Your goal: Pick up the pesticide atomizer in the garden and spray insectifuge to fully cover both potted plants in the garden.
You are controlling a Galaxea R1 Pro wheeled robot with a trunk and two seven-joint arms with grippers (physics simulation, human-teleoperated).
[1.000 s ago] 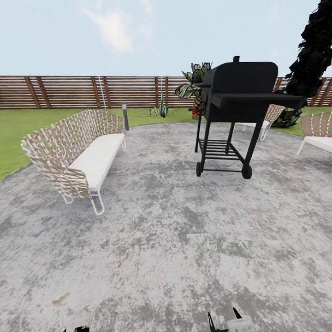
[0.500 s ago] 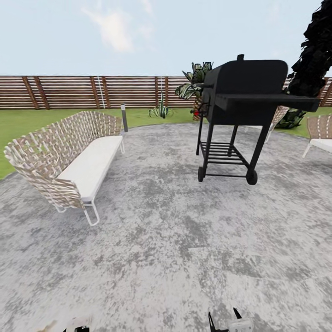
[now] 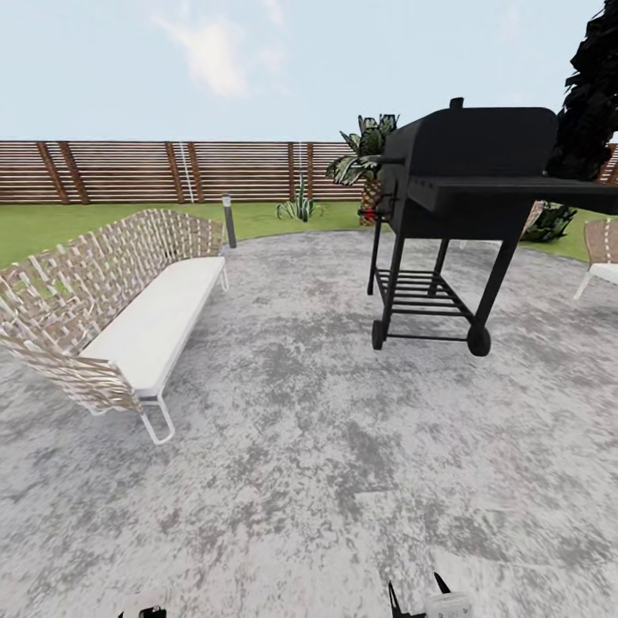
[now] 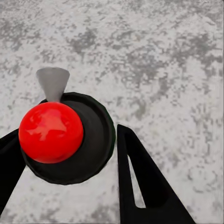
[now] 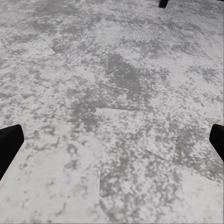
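Right gripper [image 5: 112, 140] has its black fingers spread wide over bare mottled grey patio paving [image 3: 300, 446]; on the left gripper [image 4: 70, 158] I can't tell the spread, with a glossy red ball on a black round disc [image 4: 70, 135] sitting between its fingers. I see the small black-bodied sprayer in my left gripper. One spiky green rosette plant [image 3: 299, 206] sits by the brown slatted fence [image 3: 129, 172], beyond the woven bench [image 3: 112, 300] and black barbecue grill [image 3: 463, 197]. I'd expect the sprayer to be light, rigid and slick, so I'd grip the body, not the head.

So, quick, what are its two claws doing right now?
Left gripper: jaws closed on a black round object with a red ball.
Right gripper: open, empty.
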